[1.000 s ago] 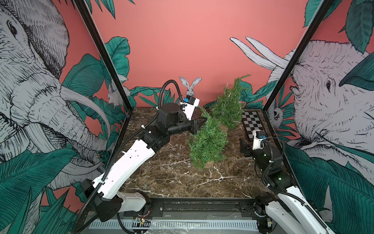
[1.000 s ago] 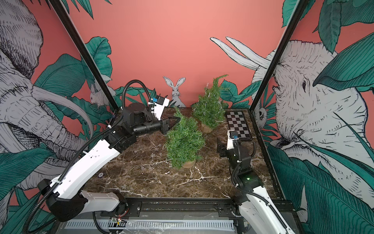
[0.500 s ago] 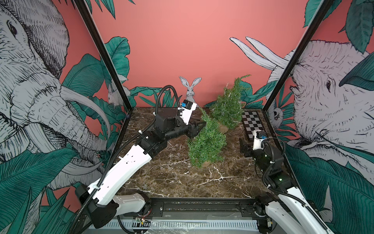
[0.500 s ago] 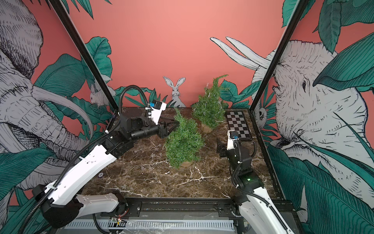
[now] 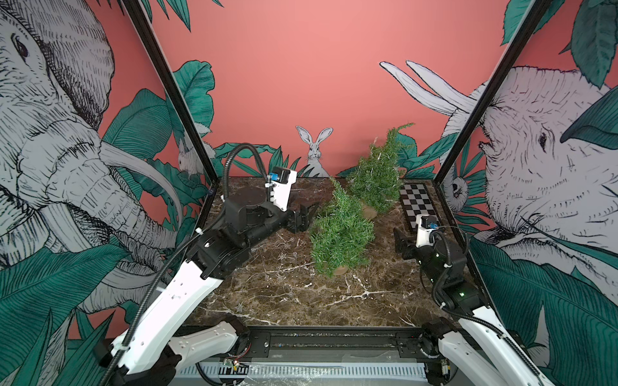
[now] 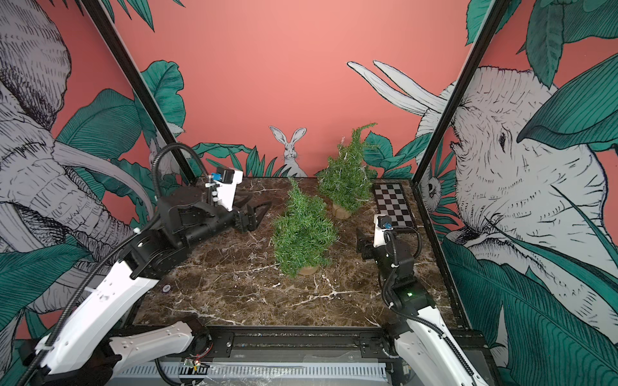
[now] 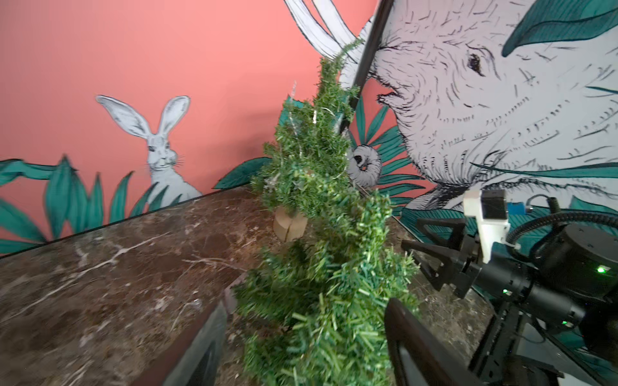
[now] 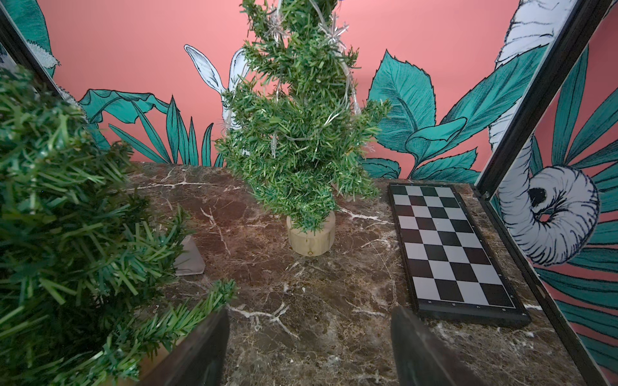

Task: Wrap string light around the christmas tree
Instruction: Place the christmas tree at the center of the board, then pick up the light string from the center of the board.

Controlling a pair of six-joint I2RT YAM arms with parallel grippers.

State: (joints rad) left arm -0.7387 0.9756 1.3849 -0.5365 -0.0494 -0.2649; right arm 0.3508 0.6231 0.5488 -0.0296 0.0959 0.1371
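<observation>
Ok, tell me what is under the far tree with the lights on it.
A round wooden base under the far tree, standing on the marble table. Its trunk is covered by the branches.

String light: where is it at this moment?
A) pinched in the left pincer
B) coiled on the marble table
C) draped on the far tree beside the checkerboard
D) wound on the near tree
C: in the right wrist view, the clear wire and star bulbs of the string light run over the far tree, which stands beside the checkerboard. The left pincer is open and empty.
</observation>
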